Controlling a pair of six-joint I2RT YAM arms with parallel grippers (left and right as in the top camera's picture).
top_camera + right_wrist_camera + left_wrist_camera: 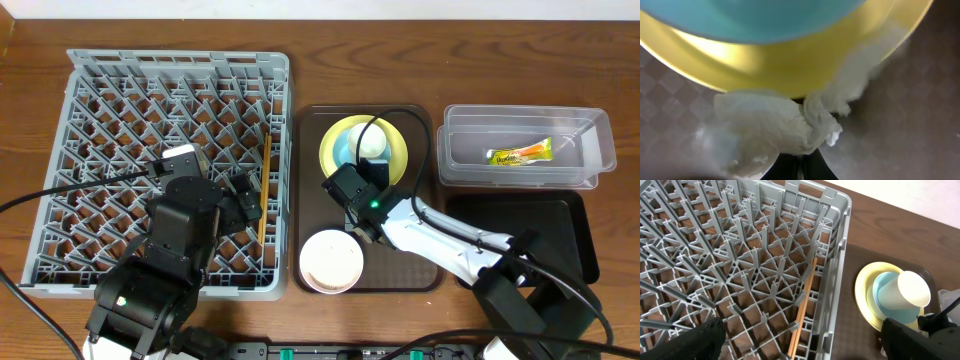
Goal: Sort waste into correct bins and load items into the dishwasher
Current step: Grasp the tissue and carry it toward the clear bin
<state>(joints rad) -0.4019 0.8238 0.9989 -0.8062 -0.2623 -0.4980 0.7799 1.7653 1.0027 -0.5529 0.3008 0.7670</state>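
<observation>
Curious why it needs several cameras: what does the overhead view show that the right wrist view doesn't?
Only overhead: the grey dish rack with chopsticks in it, the clear tub holding a snack wrapper, the black tray and a white bowl. Only the right wrist: a crumpled white tissue pinched by the right pincer. Both: the yellow-green plate carrying the light blue bowl, on the brown tray.

Looks down into a grey dish rack (740, 255) of upright pegs. Finds two wooden chopsticks (802, 307) lying together on the lattice beside its right wall. Shows, on a brown tray (852, 325) alongside, a yellow-green plate (863, 287) holding a light blue bowl (885, 297) and a tilted white cup (910, 290).
</observation>
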